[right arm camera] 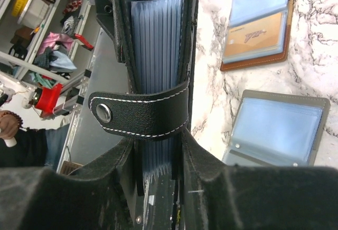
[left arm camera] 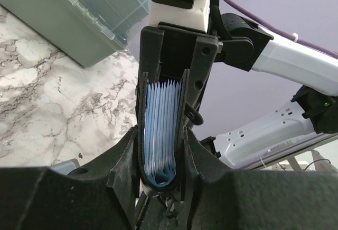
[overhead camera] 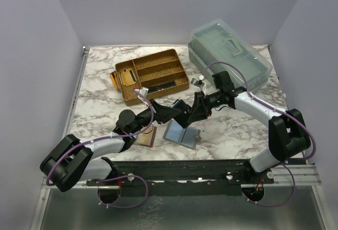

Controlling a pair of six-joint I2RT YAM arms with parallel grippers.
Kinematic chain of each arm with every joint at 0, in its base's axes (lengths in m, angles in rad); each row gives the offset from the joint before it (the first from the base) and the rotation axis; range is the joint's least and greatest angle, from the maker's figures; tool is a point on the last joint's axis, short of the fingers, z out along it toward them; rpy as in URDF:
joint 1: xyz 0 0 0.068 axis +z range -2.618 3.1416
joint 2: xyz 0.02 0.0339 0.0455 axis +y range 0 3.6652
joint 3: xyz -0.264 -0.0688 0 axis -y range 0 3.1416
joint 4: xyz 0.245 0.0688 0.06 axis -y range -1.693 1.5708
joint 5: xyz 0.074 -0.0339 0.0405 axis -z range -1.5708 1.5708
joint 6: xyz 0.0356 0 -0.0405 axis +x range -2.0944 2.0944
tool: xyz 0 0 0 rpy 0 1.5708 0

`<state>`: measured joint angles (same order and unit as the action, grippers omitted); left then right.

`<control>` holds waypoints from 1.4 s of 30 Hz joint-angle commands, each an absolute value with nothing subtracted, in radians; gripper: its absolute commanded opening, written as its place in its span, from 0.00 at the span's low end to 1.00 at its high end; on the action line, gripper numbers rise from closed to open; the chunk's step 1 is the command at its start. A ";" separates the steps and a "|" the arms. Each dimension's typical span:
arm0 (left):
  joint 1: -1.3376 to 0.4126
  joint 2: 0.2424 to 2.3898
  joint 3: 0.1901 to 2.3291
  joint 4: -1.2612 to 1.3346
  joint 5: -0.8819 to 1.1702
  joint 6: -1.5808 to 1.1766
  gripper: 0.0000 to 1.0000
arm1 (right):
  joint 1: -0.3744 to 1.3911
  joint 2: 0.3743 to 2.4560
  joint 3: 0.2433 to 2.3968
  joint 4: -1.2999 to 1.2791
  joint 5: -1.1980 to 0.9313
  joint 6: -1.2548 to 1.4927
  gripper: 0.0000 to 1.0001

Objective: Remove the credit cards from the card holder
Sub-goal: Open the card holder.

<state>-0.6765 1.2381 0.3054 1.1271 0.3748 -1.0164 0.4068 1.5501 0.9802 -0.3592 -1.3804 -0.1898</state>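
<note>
- Card holder [left arm camera: 161,130] is held off the counter [overhead camera: 105,98], above its middle, between the two grippers. It is folded nearly closed.
- Left gripper [left arm camera: 161,156] reaches in from 8 o'clock in the top view. Its fingers [left arm camera: 129,161] are clenched on the holder's two black covers at the near end, one finger per side.
- Right gripper [right arm camera: 156,151] reaches in from 3 o'clock and is opening around the opposite end. In the left wrist view it sits at 12 o'clock of the holder.
- Strap tab [right arm camera: 140,114] wraps across the holder's edge just beyond the right fingers, with the snap stud at its 9 o'clock end.
- Blue-grey sleeves are packed tightly between the covers. The credit cards cannot be told apart from the sleeves.
- Brown holder [overhead camera: 148,135] lies open on the counter at 8 o'clock of the held one.
- Grey holder [overhead camera: 182,134] lies open at 6 o'clock.
- Wicker tray [overhead camera: 153,74] is at 11 o'clock and the clear lidded box [overhead camera: 229,53] at 1 o'clock. Both are well apart from the grip.
</note>
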 commanded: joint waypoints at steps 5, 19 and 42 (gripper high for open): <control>-0.703 1.251 0.315 1.142 0.288 -1.155 0.00 | 0.397 1.547 1.101 -0.354 -1.226 -0.212 0.53; -0.725 1.160 0.261 1.118 0.264 -1.077 0.00 | 0.296 1.514 1.067 -0.192 -1.171 -0.004 0.56; -0.682 1.225 0.359 1.268 0.552 -0.961 0.00 | 0.313 1.457 0.989 -0.087 -1.468 0.104 0.26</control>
<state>-0.6949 1.2129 0.3367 1.1301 0.5251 -0.9531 0.3065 1.5105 1.0016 -0.1310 -1.4315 0.0868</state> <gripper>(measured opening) 0.321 0.338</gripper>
